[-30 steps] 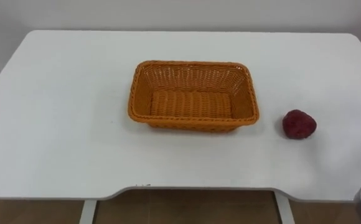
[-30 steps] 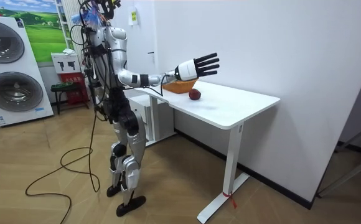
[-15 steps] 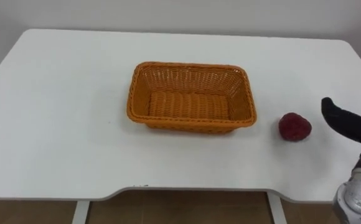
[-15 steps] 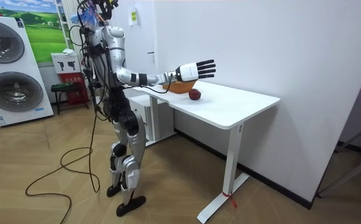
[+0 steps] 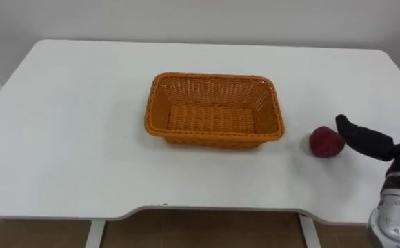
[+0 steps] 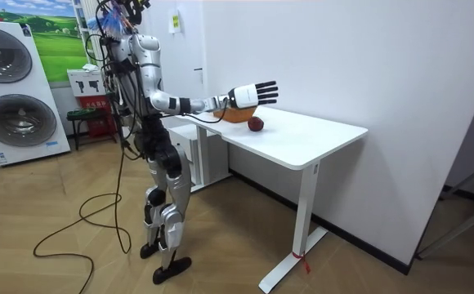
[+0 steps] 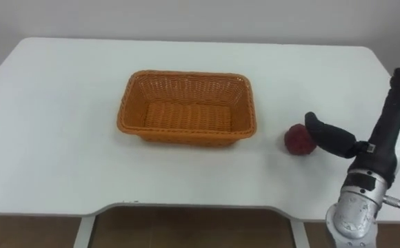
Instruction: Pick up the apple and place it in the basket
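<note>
A dark red apple [image 5: 325, 142] [image 7: 298, 140] [image 6: 256, 124] lies on the white table [image 5: 69, 138], to the right of an empty orange wicker basket [image 5: 215, 109] [image 7: 187, 108] [image 6: 235, 113]. My right hand [image 7: 379, 145] [image 5: 370, 141] [image 6: 252, 94] comes in from the lower right and hovers just right of the apple, open, with fingers straight and the thumb stretched toward the fruit. The thumb tip is close beside the apple; I cannot tell whether it touches it.
The table's front edge [image 5: 207, 210] runs along the bottom of the eye views. In the room view I stand at the table's long front side, right arm stretched out over it; washing machines [image 6: 12, 86] stand behind at the room view's left.
My right hand has come lower and nearer the apple, entering the eye view from the lower right. The apple and basket have stayed put; the camera shifted slightly.
</note>
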